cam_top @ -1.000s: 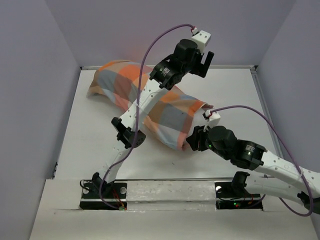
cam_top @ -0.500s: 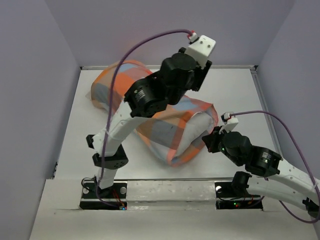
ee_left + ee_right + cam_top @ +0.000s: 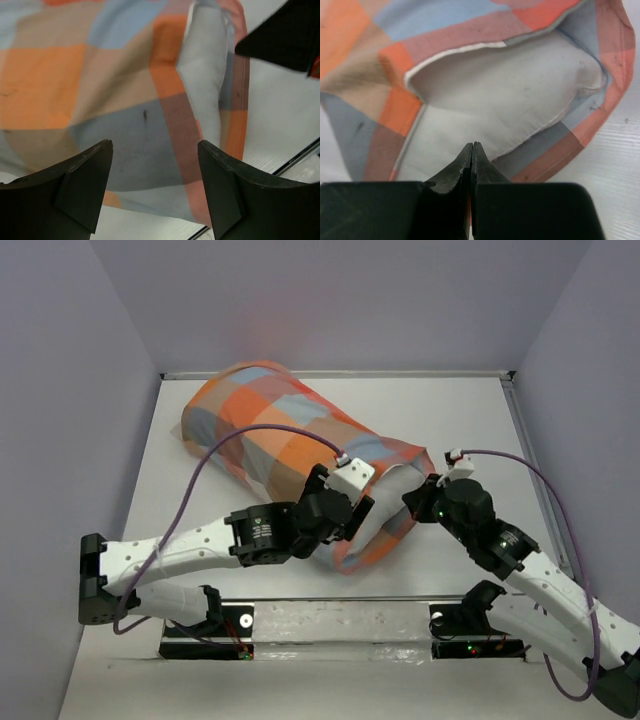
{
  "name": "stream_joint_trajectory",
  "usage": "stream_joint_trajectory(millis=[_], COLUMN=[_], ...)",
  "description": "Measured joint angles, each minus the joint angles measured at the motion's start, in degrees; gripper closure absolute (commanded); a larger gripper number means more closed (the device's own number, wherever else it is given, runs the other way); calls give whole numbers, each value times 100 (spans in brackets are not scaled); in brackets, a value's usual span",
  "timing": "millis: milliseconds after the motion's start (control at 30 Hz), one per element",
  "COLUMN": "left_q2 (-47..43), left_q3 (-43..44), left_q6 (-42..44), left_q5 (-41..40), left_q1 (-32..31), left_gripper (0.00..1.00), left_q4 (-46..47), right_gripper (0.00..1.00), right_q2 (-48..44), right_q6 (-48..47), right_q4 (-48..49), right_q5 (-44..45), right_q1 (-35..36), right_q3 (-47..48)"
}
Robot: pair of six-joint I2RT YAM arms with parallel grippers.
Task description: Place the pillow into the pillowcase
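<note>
L fingers (image 3: 82,192): spread wide, released, nothing btwn them. They hover just above the pillowcase (image 3: 270,420) on its near side, close to the open end. Checked cloth fills the gap under them: grey-blue and brown squares, orange beside.

R fingers (image 3: 471,165): clenched tight, tips pressed together at the lower hem of the opening. A thin orange-red sliver shows in the seam btwn them, but no case cloth is pinched there. Just past the tips is the pillow (image 3: 510,100), white, sitting in the mouth of the case. The hem is folded back along its top and an orange-red edge curves round its right end.

Pillow is almost all inside; only the white end shows at the opening. Case + pillow lie diagonally on the counter (image 3: 470,420). Closed end is near the far-left corner. Open end is abt mid-counter, a bit toward the right edge and closer to the near edge. The opening's rim stands up some off the counter.

L arm (image 3: 190,545) lies low, reaching from the near-left corner across to the case's near side. R arm (image 3: 530,575) comes in from the near-right corner, wrist at the opening. The two sets of fingers are near each other, either side of the open end. A purple cable (image 3: 215,455) loops over the L arm; another runs along the R.
</note>
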Motion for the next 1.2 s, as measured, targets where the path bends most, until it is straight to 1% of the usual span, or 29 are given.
stream_joint_trajectory(millis=[67, 100, 200, 233, 367, 467, 500, 567, 600, 633, 700, 733, 767, 800, 833, 933, 967, 1000, 1067, 1200], left_q2=[87, 118, 225, 284, 708, 1001, 1034, 1137, 1191, 1274, 1390, 1434, 1488, 1515, 1552, 1609, 1609, 1606, 1563, 1294], left_q3=[-610, -721, -741, -730, -715, -896, -931, -1023, -1034, -1034, -1034, -1034, -1034, -1034, -1034, -1034, -1043, -1049, -1099, -1255], left_q6=[-149, -195, -236, -238, -238, -243, -240, -240, -225, -208, -184, -146, -103, -96, -52, -9, 13, 0, -24, -101], left_q5=[199, 264, 409, 422, 435, 610, 632, 634, 619, 560, 435, 354, 258, 208, 142, 4, -26, -50, -55, 24], left_q1=[-9, -11, -11, -11, 33, 155, 214, 308, 341, 385, 391, 389, 389, 389, 387, 387, 385, 382, 365, 297], left_gripper=[18, 18, 17, 17, 17, 19, 22, 24, 27, 36, 39, 45, 51, 56, 69, 88, 90, 95, 100, 100], left_q4=[282, 400, 997, 1200, 1685, 1934, 1941, 1971, 1982, 2006, 2063, 2083, 2107, 2124, 2149, 2197, 2229, 2267, 2345, 2490], right_gripper=[94, 93, 85, 79, 68, 67, 67, 67, 67, 67, 65, 62, 52, 46, 35, 22, 21, 20, 19, 18], right_q2=[-210, -271, -284, -282, -339, -575, -621, -710, -743, -772, -822, -831, -835, -839, -861, -957, -979, -994, -918, -295], right_q6=[-9, -17, -2, 35, 153, 258, 308, 398, 433, 479, 553, 581, 625, 662, 710, 850, 909, 990, 1086, 1268], right_q4=[155, 273, 625, 702, 793, 815, 876, 1016, 1051, 1095, 1137, 1163, 1182, 1198, 1241, 1327, 1370, 1408, 1552, 2140], right_q5=[-343, -511, -1045, -1259, -1602, -1727, -1759, -1808, -1829, -1864, -1926, -1956, -1998, -2022, -2059, -2087, -2103, -2116, -2197, -2549], right_q1=[-160, -245, -424, -481, -584, -586, -586, -586, -586, -586, -586, -586, -586, -586, -586, -586, -586, -586, -586, -586], right_q3=[-31, -52, -214, -308, -656, -813, -848, -960, -1014, -1075, -1196, -1231, -1268, -1294, -1344, -1502, -1565, -1626, -1727, -1834])
